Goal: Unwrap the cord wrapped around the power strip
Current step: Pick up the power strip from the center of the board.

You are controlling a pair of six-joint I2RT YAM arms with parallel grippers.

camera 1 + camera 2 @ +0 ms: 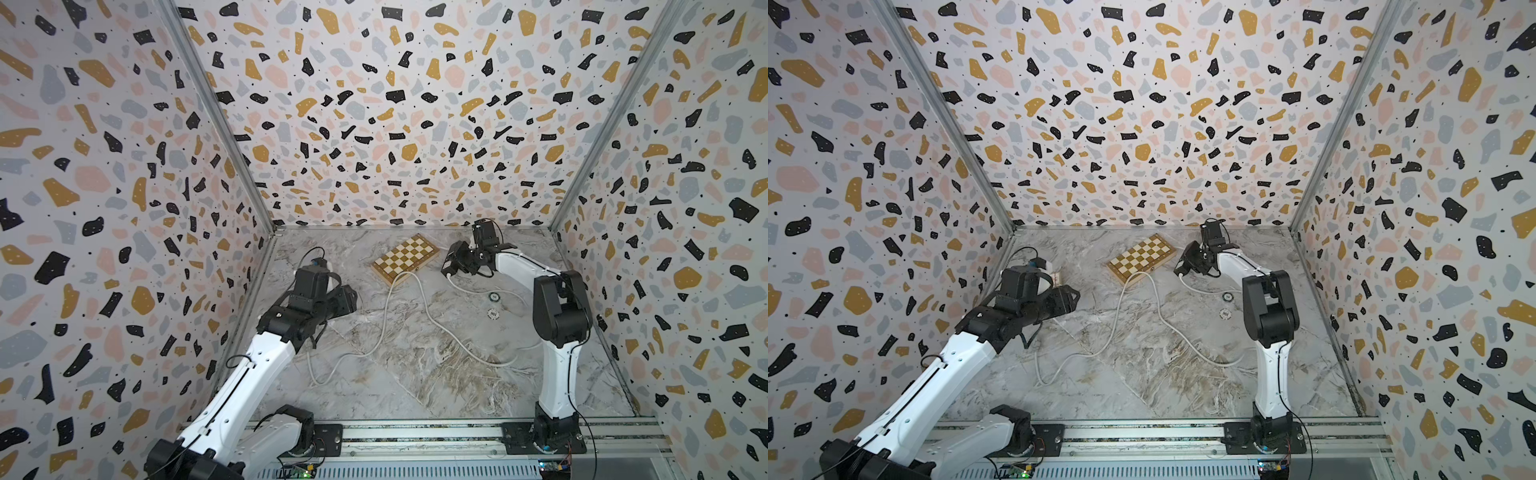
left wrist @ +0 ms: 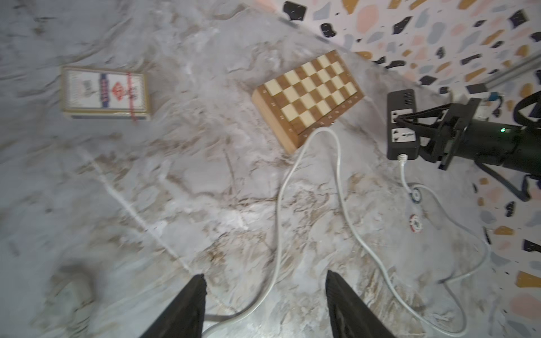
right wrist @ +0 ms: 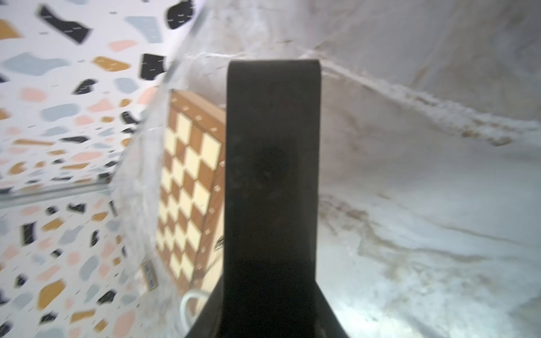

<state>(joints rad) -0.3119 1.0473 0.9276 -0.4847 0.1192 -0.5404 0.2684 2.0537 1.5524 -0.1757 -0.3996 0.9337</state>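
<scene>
Across the grey marble tabletop (image 1: pixel 415 374), 1 long white cord (image 2: pixel 279 204) lies in loose loops, one bend just beside the wooden folding chessboard (image 2: pixel 307 93). At the back right, the right gripper (image 2: pixel 398 118) is clamped on the short black power strip with 2 white socket faces (image 2: pixel 402 147); no turns show around it. The left gripper (image 2: pixel 265 276) hovers above the cord, fingers apart and empty. Best now, I judge: hold the strip firmly and lower it flat, clear of the loops. Counted: 2 arms, 1 chessboard, 1 cord, 1 strip, 1 playing-card box (image 2: pixel 105 93), 2 poker chips (image 2: pixel 416 224).
</scene>
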